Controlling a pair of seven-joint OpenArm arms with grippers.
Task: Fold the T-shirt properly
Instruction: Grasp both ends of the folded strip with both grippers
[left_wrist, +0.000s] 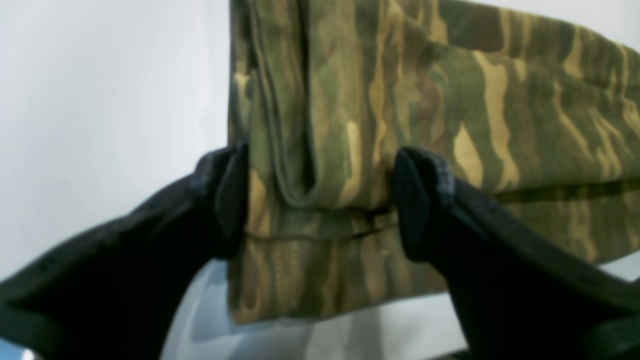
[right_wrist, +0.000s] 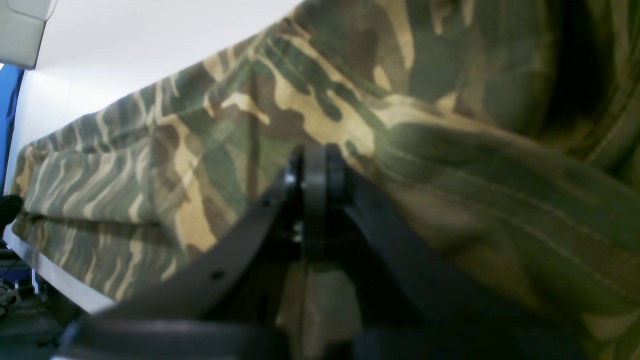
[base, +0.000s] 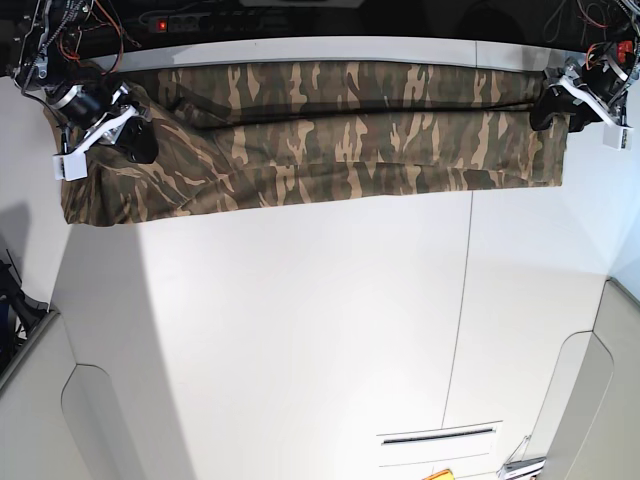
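The camouflage T-shirt (base: 340, 150) lies folded into a long narrow band across the far part of the white table (base: 300, 330). My left gripper (base: 550, 110) is at the band's right end. In the left wrist view this gripper (left_wrist: 322, 200) is open, its two fingers standing apart on either side of a folded edge of the shirt (left_wrist: 450, 100). My right gripper (base: 140, 142) is at the band's left end, where the cloth is wider and rumpled. In the right wrist view its fingertips (right_wrist: 315, 170) are pressed together in the shirt's cloth (right_wrist: 150, 165). The collar is hidden.
A plain dark strip (base: 200, 22) runs along the table's back edge behind the shirt. A thin seam (base: 462, 300) crosses the tabletop and a narrow slot (base: 435, 436) sits near the front. Grey panels (base: 25, 350) flank the table's sides.
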